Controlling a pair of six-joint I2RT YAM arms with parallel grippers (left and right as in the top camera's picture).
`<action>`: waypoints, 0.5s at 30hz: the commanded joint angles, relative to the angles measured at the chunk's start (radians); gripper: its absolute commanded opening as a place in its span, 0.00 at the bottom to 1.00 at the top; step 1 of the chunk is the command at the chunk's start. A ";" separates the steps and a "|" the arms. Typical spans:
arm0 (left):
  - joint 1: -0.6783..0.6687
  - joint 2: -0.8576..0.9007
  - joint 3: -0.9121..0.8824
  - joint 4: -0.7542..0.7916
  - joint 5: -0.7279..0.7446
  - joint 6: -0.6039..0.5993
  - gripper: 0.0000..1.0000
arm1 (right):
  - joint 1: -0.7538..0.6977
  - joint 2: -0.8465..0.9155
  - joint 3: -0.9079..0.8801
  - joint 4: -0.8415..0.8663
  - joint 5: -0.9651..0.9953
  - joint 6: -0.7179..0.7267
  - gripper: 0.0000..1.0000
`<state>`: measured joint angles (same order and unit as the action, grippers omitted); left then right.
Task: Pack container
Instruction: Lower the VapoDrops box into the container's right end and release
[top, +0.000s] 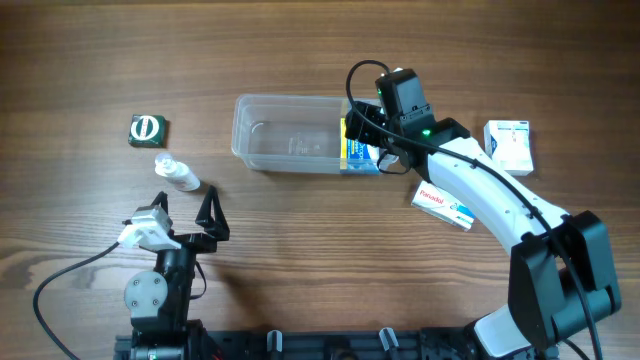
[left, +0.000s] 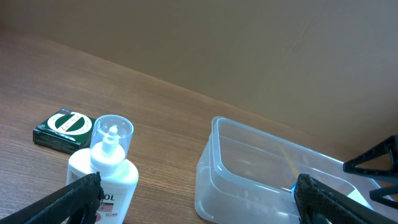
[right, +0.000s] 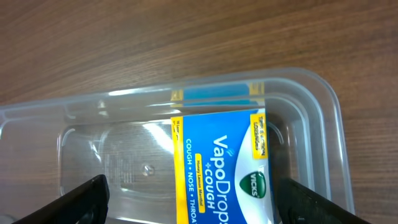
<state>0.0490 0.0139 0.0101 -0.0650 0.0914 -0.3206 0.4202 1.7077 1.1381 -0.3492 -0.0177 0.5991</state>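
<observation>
The clear plastic container lies on the wood table; it also shows in the left wrist view and the right wrist view. A blue and yellow VapoDrops pack lies in its right end. My right gripper hovers over that end, open wide, fingers on either side of the pack and apart from it. My left gripper is open and empty near the front left, next to a small white bottle with a clear cap.
A dark green box with a round white logo lies at the left. A white and red Panadol box and a white and blue box lie at the right.
</observation>
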 joint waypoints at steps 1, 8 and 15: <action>0.008 -0.007 -0.005 -0.006 -0.010 -0.002 1.00 | 0.003 0.012 0.037 0.008 -0.029 -0.063 0.85; 0.008 -0.007 -0.005 -0.006 -0.010 -0.002 1.00 | 0.000 -0.070 0.118 -0.025 -0.151 -0.160 0.92; 0.008 -0.007 -0.005 -0.006 -0.010 -0.002 1.00 | -0.160 -0.261 0.163 -0.223 -0.102 -0.272 1.00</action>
<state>0.0490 0.0139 0.0101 -0.0650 0.0914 -0.3206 0.3584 1.5478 1.2659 -0.5255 -0.1265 0.4084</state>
